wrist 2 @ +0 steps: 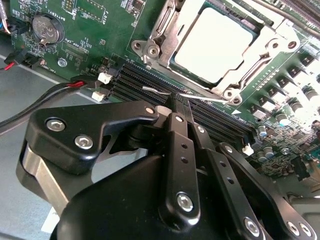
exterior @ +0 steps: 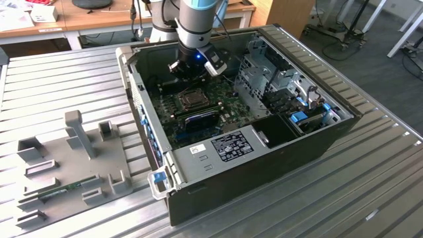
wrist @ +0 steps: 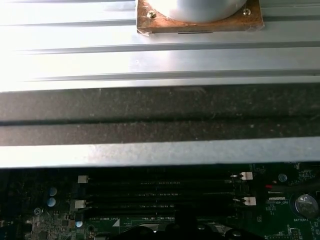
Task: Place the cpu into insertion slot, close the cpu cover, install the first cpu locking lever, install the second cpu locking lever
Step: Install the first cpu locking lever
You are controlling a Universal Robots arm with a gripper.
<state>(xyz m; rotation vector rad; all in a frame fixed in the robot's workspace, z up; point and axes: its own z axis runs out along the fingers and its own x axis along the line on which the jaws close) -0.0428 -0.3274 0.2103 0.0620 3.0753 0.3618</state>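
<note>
The cpu (wrist 2: 212,42) is seated, cpu cover (wrist 2: 162,35) down — gripper (wrist 2: 175,100), fingers (wrist 2: 176,120) pressed together, at a locking lever (wrist 2: 156,90) by the cover's edge; latching likely needs a downward tuck.

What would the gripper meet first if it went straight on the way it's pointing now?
Probably the thin locking lever just ahead of the gripper in the second wrist view, with the memory slots under it; depth is unclear.
</note>
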